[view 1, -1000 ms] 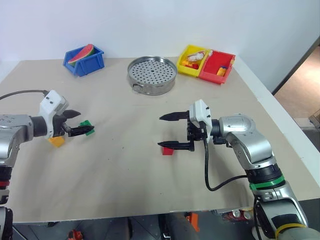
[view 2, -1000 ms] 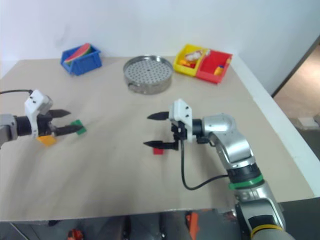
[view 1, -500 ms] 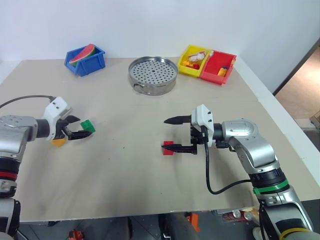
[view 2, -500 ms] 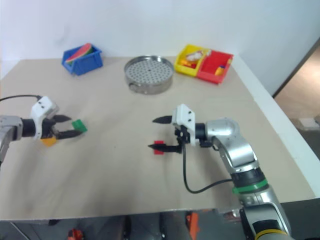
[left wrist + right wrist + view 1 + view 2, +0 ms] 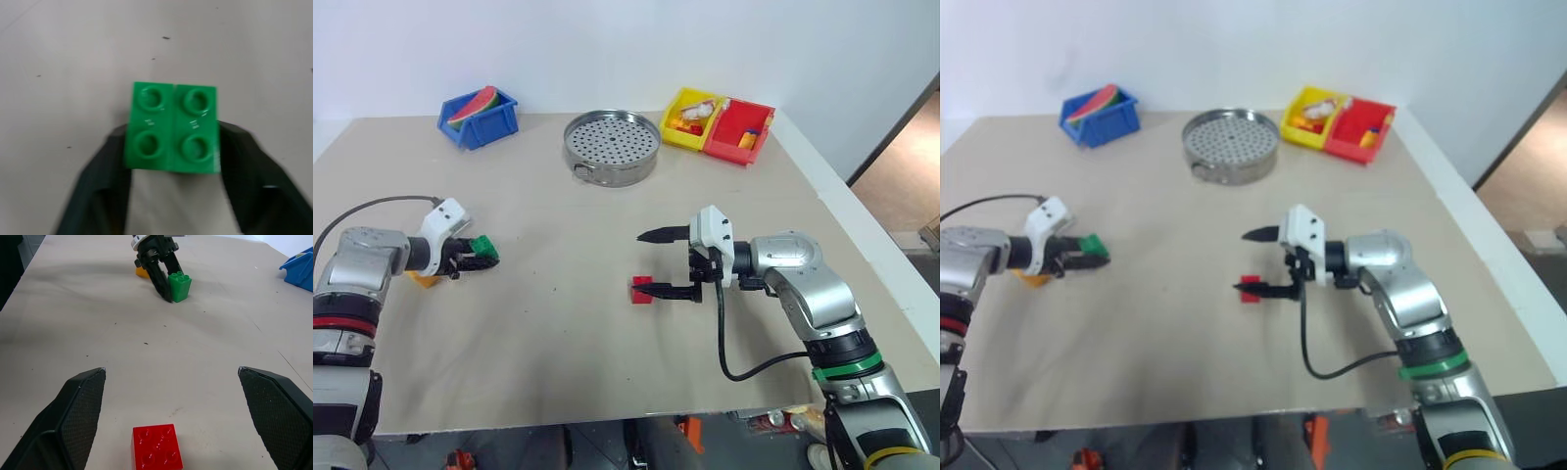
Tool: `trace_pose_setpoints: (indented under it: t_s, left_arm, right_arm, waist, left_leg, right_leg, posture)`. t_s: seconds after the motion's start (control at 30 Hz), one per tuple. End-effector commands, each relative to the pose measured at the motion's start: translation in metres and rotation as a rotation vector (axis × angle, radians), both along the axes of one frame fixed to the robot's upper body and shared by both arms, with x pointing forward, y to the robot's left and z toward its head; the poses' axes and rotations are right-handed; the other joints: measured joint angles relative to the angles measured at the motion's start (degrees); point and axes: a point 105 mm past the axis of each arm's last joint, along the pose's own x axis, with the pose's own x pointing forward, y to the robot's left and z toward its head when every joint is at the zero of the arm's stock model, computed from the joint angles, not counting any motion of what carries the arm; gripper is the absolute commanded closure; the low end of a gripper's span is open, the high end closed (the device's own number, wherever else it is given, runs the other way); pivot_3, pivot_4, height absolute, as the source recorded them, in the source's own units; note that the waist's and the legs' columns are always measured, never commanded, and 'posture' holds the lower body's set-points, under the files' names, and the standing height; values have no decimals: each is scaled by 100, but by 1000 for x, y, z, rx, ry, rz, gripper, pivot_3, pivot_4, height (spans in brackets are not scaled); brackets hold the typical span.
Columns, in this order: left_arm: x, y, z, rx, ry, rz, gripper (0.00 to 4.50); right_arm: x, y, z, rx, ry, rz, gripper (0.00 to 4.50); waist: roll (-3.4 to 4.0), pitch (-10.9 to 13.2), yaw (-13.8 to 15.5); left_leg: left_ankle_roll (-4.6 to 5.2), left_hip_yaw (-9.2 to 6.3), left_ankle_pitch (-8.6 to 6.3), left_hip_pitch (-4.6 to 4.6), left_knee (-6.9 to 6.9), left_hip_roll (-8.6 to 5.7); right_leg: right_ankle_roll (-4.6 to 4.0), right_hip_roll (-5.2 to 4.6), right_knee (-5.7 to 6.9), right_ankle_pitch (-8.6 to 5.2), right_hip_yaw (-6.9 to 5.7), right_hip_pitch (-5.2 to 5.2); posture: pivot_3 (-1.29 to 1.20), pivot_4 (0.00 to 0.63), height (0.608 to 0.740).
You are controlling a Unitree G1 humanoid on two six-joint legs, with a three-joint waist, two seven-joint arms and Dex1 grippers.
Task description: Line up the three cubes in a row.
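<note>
Green studded plastic brick (image 5: 483,244) at left of frame, pinched by closed left claw (image 5: 470,259) for carrying into line; orange-yellow plastic brick (image 5: 423,280) beside it. Red studded plastic brick (image 5: 641,290) mid-surface, between wide-open right claw's (image 5: 651,261) fingers, ungripped.

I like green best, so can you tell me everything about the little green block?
The green block is a small shiny plastic toy brick with four round studs on top in a square. It sits upright and flat on the beige table, over on the robot's left side. The left gripper has its black jaws shut on the block's two sides. An orange-yellow block lies close by on its left.
</note>
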Motion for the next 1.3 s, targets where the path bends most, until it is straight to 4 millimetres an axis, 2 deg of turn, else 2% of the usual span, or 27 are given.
trace_pose_setpoints:
  t_s: [0.03, 0.33, 0.43, 0.57, 0.67, 0.93, 1.17, 1.3]
  left_arm:
    - [6, -1, 12, 33, -54, -12, 2927]
    - [5, -10, 22, 62, -98, -79, 2927]
    - [2, -20, 29, 89, -129, -147, 2927]
    - [-9, -44, 35, 128, -146, -293, 2927]
    - [-23, -73, 37, 112, -151, -440, 2927]
    - [-52, -135, 28, 94, -140, -694, 2927]
    - [-56, -164, 18, 86, -111, -761, 2927]
    - [-57, -173, 14, 84, -107, -762, 2927]
  right_arm:
    - [-2, -2, 10, 10, -50, 5, 0]
    - [-2, 0, 9, 15, -43, 20, 0]
    - [-2, 0, 10, 21, -41, 23, 0]
    - [-3, -1, 13, 37, -23, 26, 0]
    - [-8, -3, 24, 131, 51, 31, 0]
    - [-21, -16, 36, 223, 107, 26, 0]
    - [-24, -22, 29, 204, 96, -17, 0]
    - [-24, -22, 27, 201, 83, -32, 0]
  waist:
    - [0, 0, -1]
    - [0, 0, 0]
    - [0, 0, 0]
    - [0, 0, 0]
    - [0, 0, -2]
    - [0, 0, 3]
    - [1, 0, -6]
    - [1, 0, -7]
  left_leg:
    - [0, 0, 0, 0, 0, 0]
    - [0, -1, 0, 0, 1, 0]
    - [0, 0, 0, -1, 1, 0]
    - [0, 0, 0, -2, 1, 0]
    - [0, 2, 0, -1, 1, 0]
    - [0, -4, 0, -2, 7, -1]
    - [0, -7, 0, 6, 16, -1]
    - [2, -7, 1, 8, 18, -1]
  right_leg:
    - [0, 0, 0, 0, 0, 0]
    - [0, 0, 1, 0, -1, 0]
    - [0, 0, 1, 0, 0, 0]
    - [0, -1, 1, 0, 1, 0]
    - [0, -2, 2, 0, 7, 0]
    - [0, -1, 5, 0, 15, 1]
    - [1, 4, 13, 1, 15, 6]
    - [2, 5, 18, 1, 16, 6]
  posture:
    - [0, 150, 740]
    - [0, 150, 740]
    - [0, 150, 740]
    - [0, 150, 740]
    - [0, 150, 740]
    - [0, 150, 740]
    - [0, 150, 740]
    - [0, 150, 740]
